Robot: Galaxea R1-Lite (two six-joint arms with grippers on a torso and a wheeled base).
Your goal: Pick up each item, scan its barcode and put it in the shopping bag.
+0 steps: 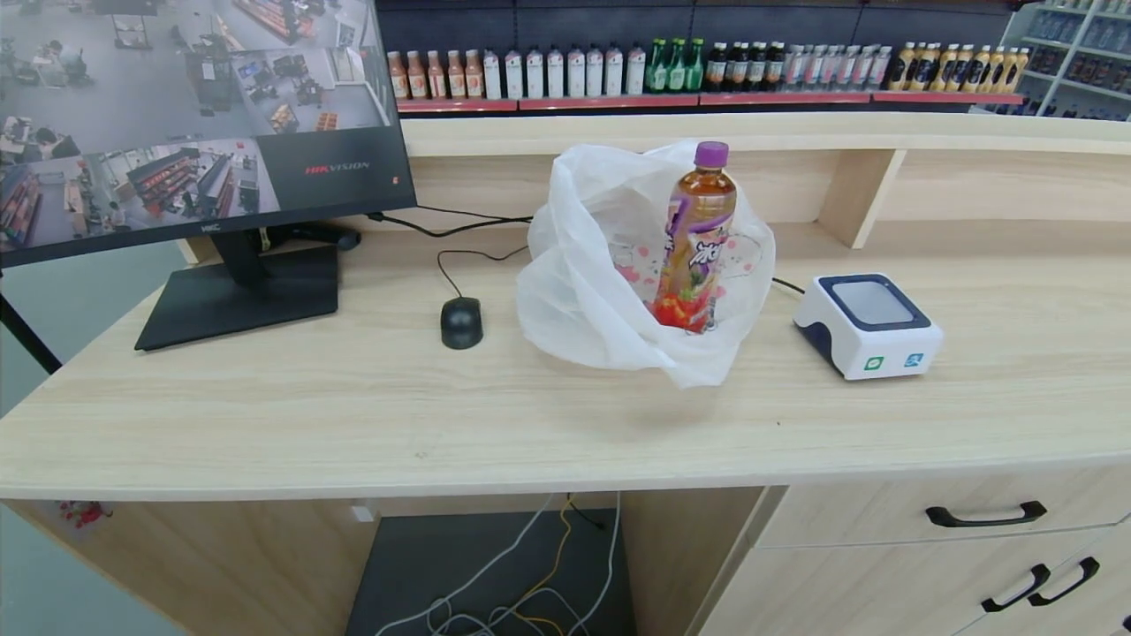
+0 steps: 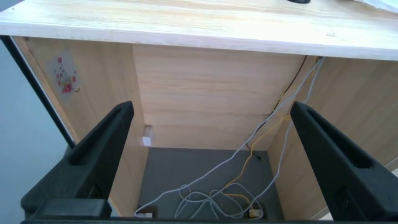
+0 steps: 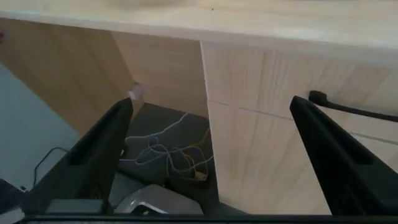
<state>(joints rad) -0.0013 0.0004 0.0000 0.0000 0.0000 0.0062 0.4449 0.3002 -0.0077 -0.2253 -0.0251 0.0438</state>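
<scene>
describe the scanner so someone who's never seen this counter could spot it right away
On the long light-wood counter, find the white plastic shopping bag holding a purple-capped bottle. The scanner sits to the robot's right of that bag, apart from it. It is a small white box with a dark-framed window on top, unlike the black mouse on the bag's other side.

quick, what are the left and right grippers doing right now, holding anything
Left gripper: open, holding nothing.
Right gripper: open, holding nothing.
</scene>
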